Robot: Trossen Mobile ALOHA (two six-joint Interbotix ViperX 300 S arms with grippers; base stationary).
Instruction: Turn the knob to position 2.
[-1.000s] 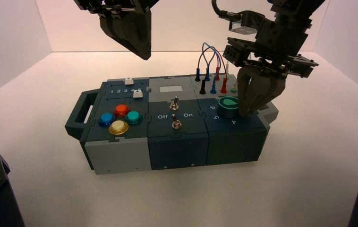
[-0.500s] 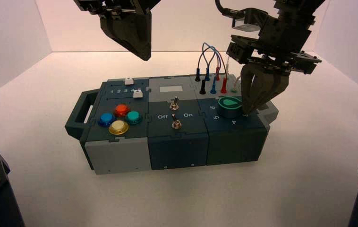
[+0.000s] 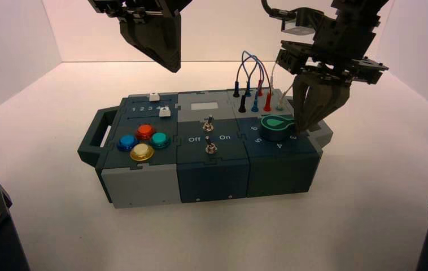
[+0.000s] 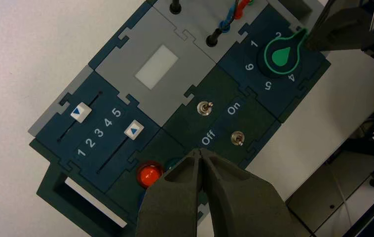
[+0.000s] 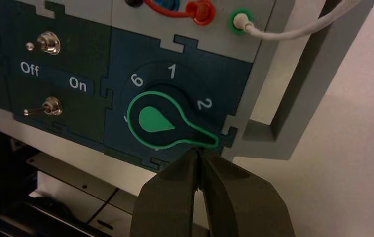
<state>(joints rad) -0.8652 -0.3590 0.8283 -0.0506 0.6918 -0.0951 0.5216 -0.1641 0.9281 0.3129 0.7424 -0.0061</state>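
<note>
Dark teal, with a green teardrop and a lighter green rim, the pointer knob (image 5: 158,121) sits just ahead of my right gripper (image 5: 198,150), on the corner panel (image 5: 126,52) of the box. My right claw is narrow, its 2 fingers pressed together with nothing between them, and its tips are low beside the pointer's narrow end, on the side away from the printed 2 (image 5: 205,103). Whether they touch it, I cannot tell.

Over the last 1.0 s my right claw has moved outward and farther from me, and the pointer has swung the same way, towards the 2. That looks like a push with shut tips rather than a grasp, and it is going the right way. The pointer is still short of the 2, so I judge the turn partly done: I should nudge the narrow end onward, then back off. Slipping over the rim, or shoving past to the 1 (image 5: 172,71), would be the risks.

My left gripper (image 3: 173,66) waits raised beyond the push-buttons (image 3: 145,131), also narrow and holding nothing
</note>
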